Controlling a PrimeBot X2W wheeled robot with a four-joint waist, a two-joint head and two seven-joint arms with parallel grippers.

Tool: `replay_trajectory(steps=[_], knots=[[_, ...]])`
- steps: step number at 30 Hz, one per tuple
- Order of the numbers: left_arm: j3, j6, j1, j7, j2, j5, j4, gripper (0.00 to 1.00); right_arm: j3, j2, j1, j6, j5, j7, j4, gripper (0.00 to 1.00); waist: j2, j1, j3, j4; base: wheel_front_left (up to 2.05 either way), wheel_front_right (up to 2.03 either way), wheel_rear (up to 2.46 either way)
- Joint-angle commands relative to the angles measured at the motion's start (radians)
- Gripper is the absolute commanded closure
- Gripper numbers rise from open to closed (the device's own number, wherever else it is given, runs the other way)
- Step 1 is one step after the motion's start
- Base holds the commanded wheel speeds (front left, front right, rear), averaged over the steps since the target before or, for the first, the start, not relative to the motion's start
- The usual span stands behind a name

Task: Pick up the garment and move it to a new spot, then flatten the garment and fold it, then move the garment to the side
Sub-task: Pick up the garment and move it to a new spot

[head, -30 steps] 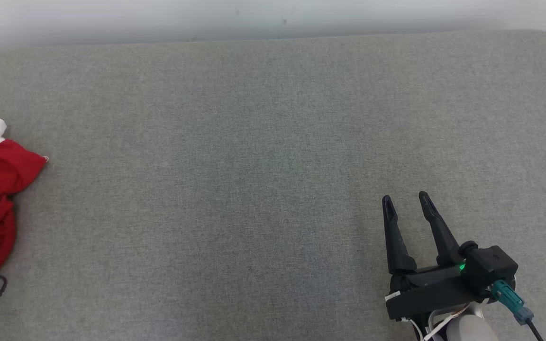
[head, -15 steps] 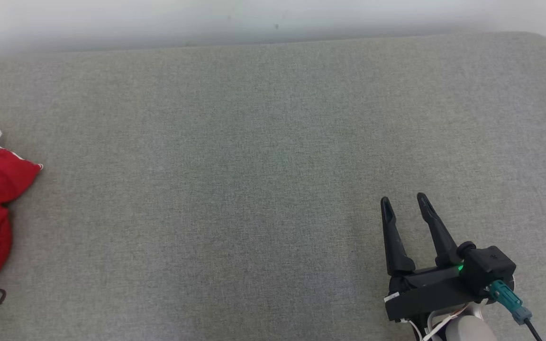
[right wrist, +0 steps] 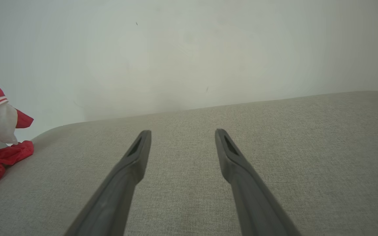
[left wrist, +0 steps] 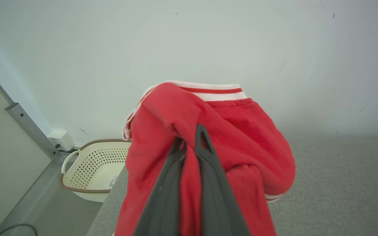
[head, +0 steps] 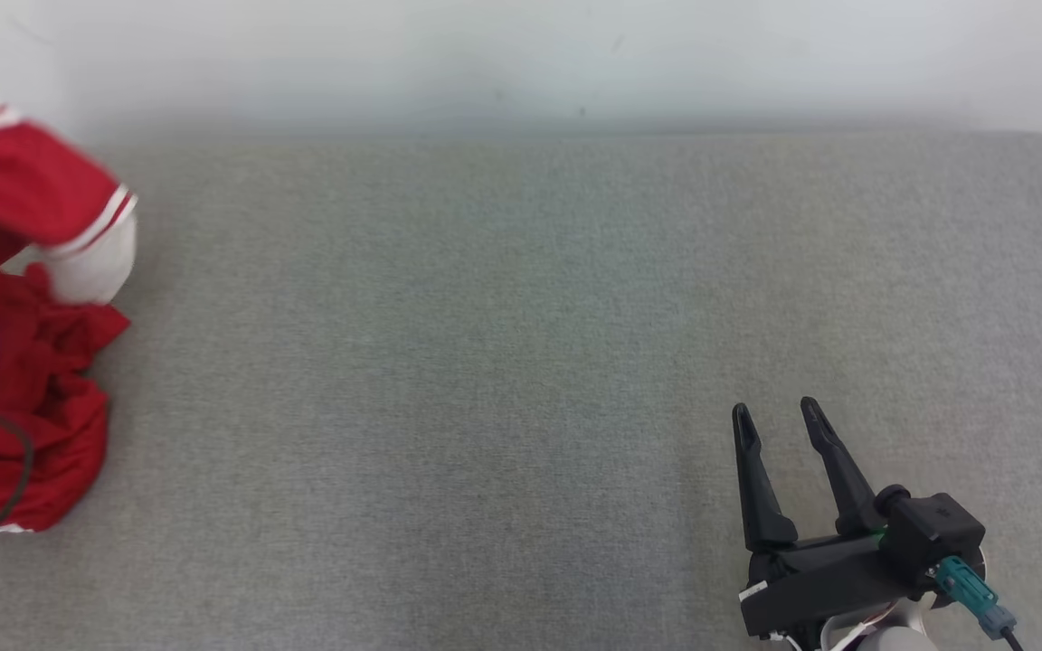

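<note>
Well, L gripper [left wrist: 189, 135] pinches garment [left wrist: 248, 131]; R gripper [right wrist: 182, 132] wide; basket [left wrist: 90, 167] nearby.

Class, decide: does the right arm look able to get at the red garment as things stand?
Probably not without a long stretch. Only grey surface lies between the open right gripper and the red garment, so nothing blocks it, but the garment hangs far across, gripped by the left gripper.

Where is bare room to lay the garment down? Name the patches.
The grey surface lies bare between the red garment at its left edge and the right hand at lower right, back to the wall. Crowded at the far left, where the left hand grips the garment.
</note>
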Motion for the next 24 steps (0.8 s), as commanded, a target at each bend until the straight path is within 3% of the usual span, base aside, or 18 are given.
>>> replay_trajectory(steps=[1, 9, 24], knots=[[-0.010, -0.005, -0.024, -0.005, -0.006, 0.005, -0.043, 1.00, -0.003, -0.001, 0.007, 0.001, 0.006, 0.002, 0.001, 0.00, 0.0000, 0.0000, -0.029, 0.026, 0.00, 0.00, 0.00], [-0.066, -0.005, -0.054, 0.039, -0.047, 0.017, -0.267, 1.00, -0.009, -0.001, 0.026, 0.001, 0.017, -0.005, 0.007, 0.00, 0.0000, 0.0000, -0.050, -0.001, 0.00, 0.00, 0.00], [-0.159, 0.018, 0.034, 0.113, -0.160, -0.020, -0.556, 1.00, -0.031, -0.001, 0.045, 0.001, 0.025, -0.015, 0.020, 0.00, 0.0000, 0.0000, -0.062, -0.167, 0.00, 0.00, 0.00]])
